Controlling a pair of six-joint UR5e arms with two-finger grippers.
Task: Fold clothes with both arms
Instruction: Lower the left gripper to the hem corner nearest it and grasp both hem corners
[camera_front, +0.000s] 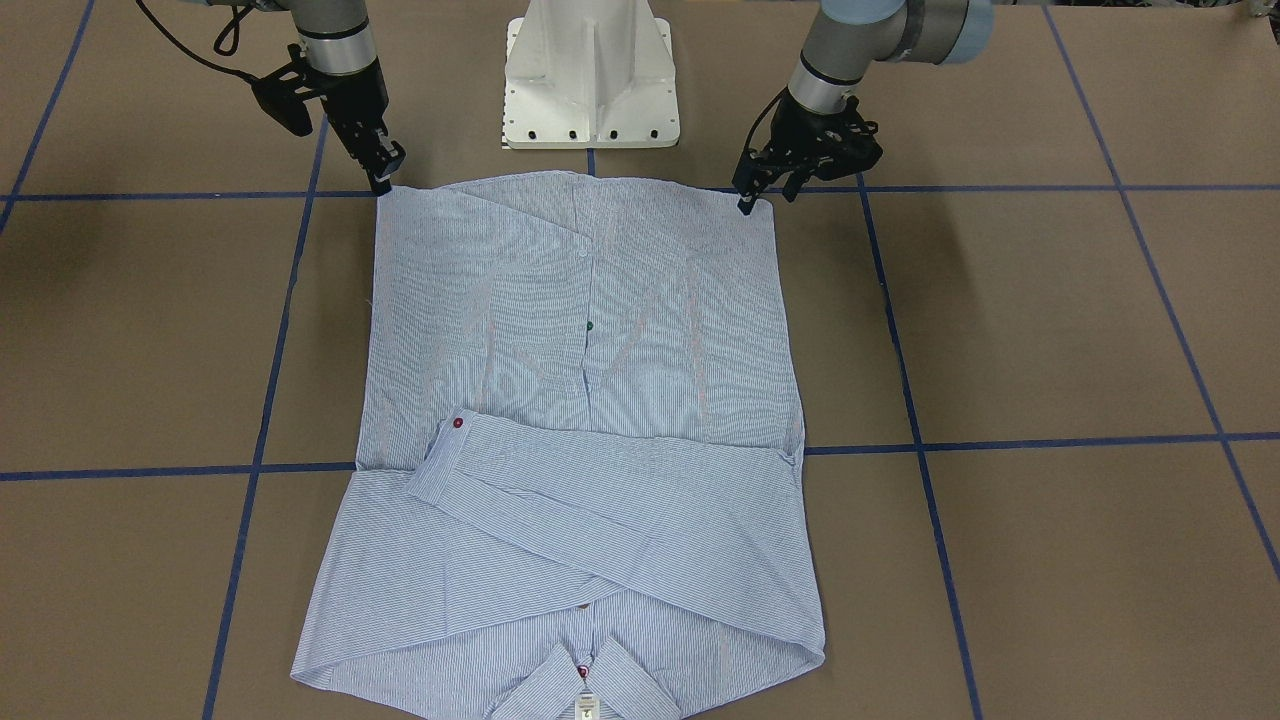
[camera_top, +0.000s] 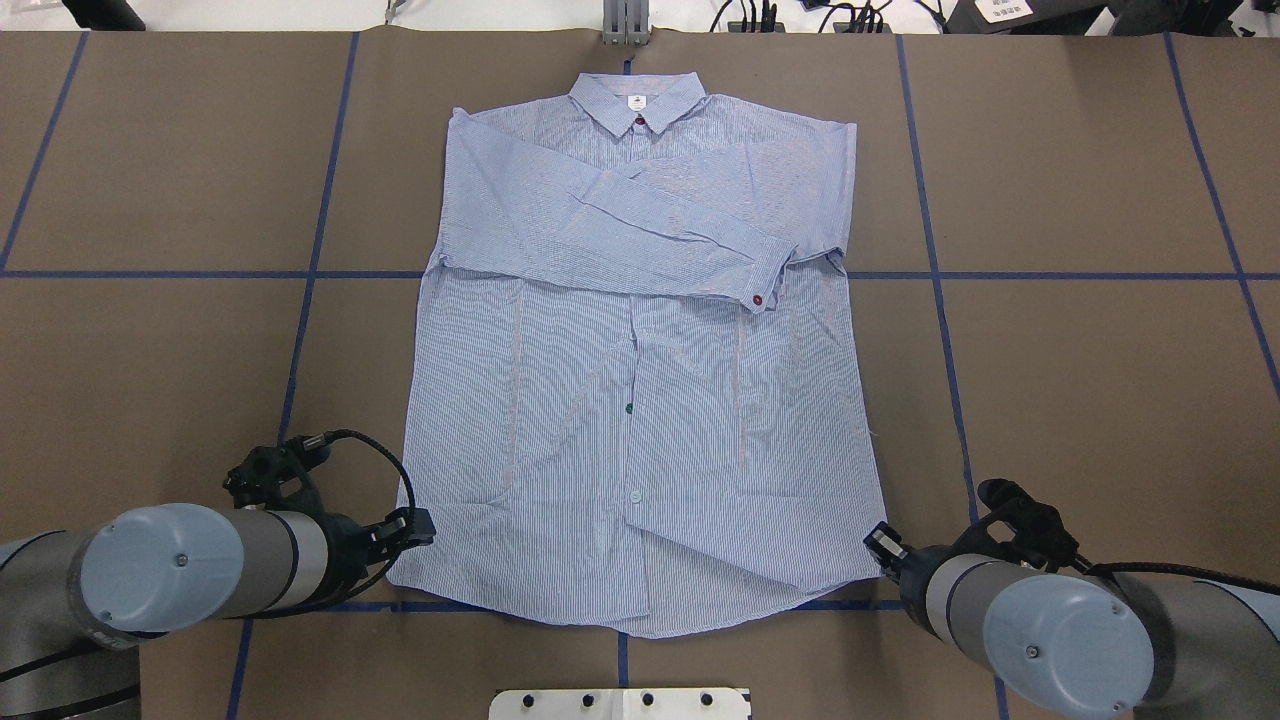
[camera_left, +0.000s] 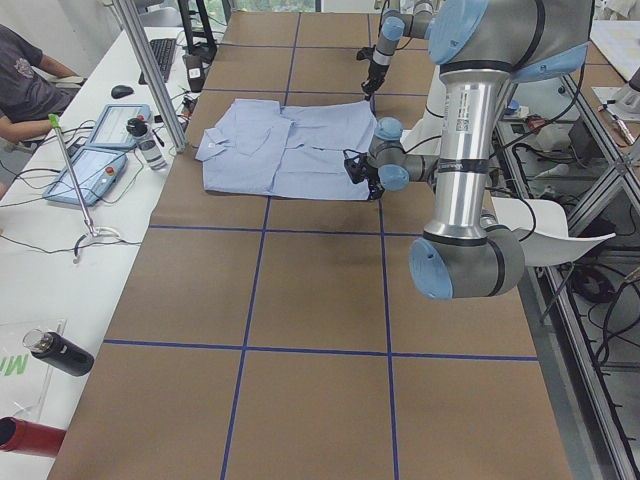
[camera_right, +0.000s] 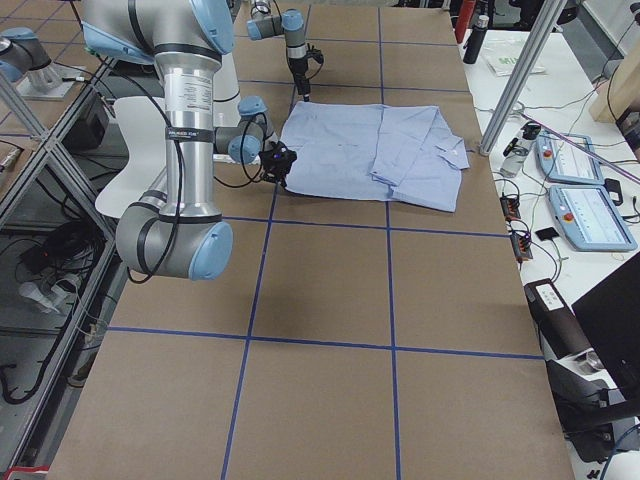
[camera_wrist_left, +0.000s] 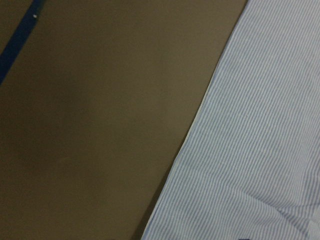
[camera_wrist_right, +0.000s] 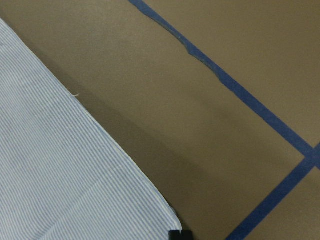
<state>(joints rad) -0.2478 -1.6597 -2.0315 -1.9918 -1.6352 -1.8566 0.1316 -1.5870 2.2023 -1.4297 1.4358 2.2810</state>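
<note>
Soft finely woven cloth shirt (camera_top: 640, 420), matt brown paper over table (camera_top: 1080, 400), matt blue tape (camera_top: 1100, 275), smooth brushed-metal left arm (camera_top: 265, 565)

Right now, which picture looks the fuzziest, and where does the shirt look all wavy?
Left wrist-mounted view is fuzziest and dim, the shirt stripes soft. Right wrist-mounted view is sharper, with a dark shadow along the shirt's edge. Exterior front-facing view shows wavy ripple patterns across the fine stripes and soft shadows on the table.
</note>
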